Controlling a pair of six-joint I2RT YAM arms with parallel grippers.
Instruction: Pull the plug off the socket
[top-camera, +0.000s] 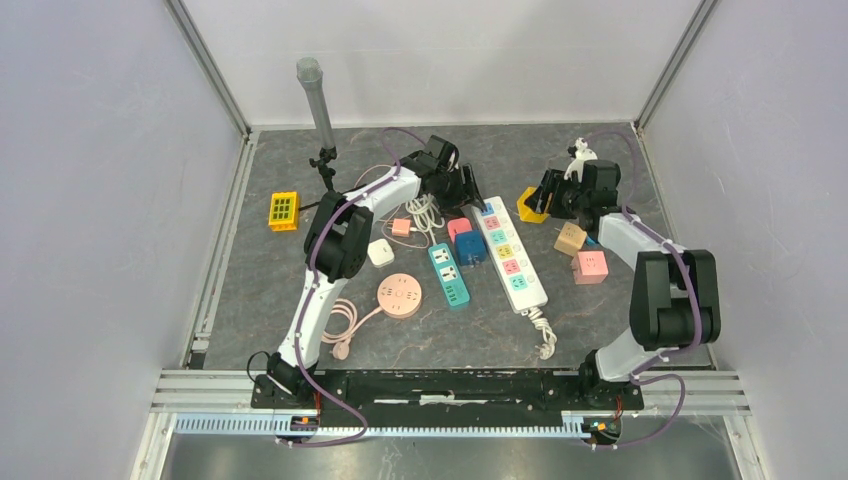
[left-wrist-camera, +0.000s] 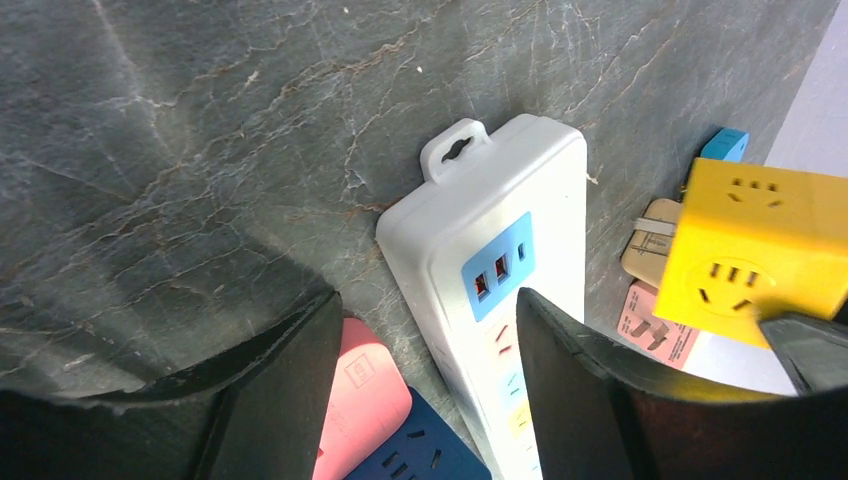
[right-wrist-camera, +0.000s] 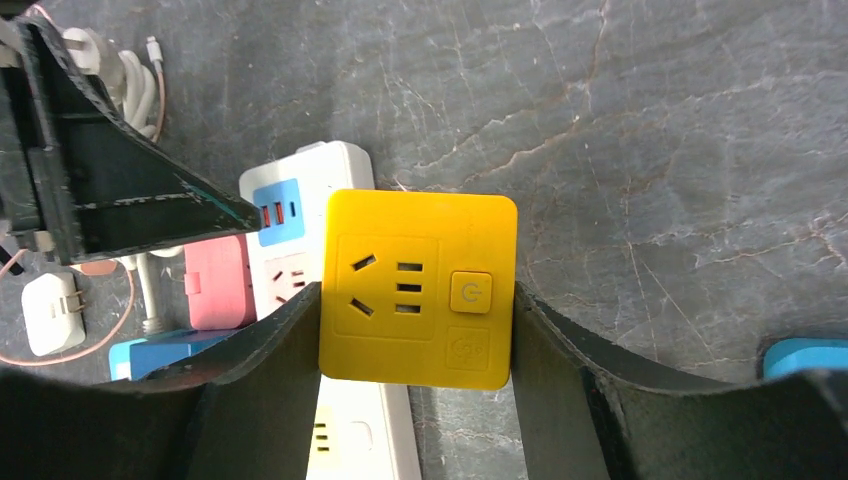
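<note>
The yellow cube plug is clamped between the fingers of my right gripper, which holds it off the table, apart from the white power strip. In the top view the yellow cube hangs just right of the far end of the strip, with my right gripper on it. My left gripper is open and empty, low over the strip's blue USB end. One of its fingers is over the strip and the other is over a pink adapter. The yellow cube also shows in the left wrist view.
A pink adapter and a dark blue one lie left of the strip, beside a teal strip and a round pink socket. A tan cube and a pink cube lie on the right. White cables and a grey post are behind.
</note>
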